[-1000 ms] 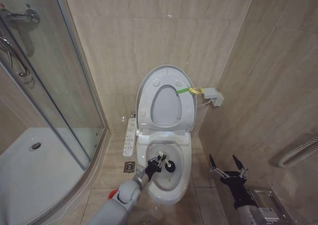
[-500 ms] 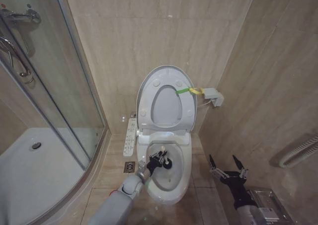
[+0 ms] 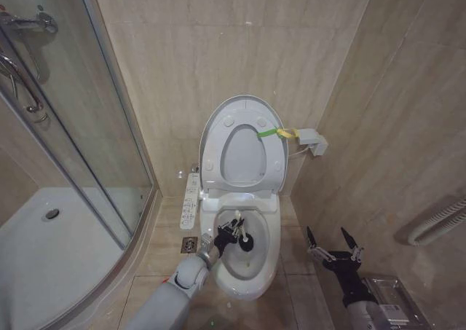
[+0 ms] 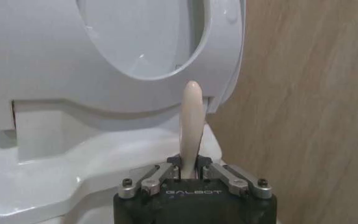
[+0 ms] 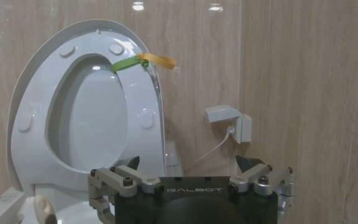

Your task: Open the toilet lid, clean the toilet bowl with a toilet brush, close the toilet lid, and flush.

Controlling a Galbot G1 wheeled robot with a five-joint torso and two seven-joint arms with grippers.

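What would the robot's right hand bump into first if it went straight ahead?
Probably the beige tiled wall near the small white box. The open right hand points there; the raised white plastic toilet lid sits off to one side. Depth is unclear.

White toilet lid [image 3: 244, 119], yellow-green strap [image 3: 279, 132], beige tiles [image 3: 218, 46].

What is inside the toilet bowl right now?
The left gripper reaches into the toilet bowl, shut on the toilet brush, whose dark head is low in the basin. The gripper hides the bowl surface beneath it.
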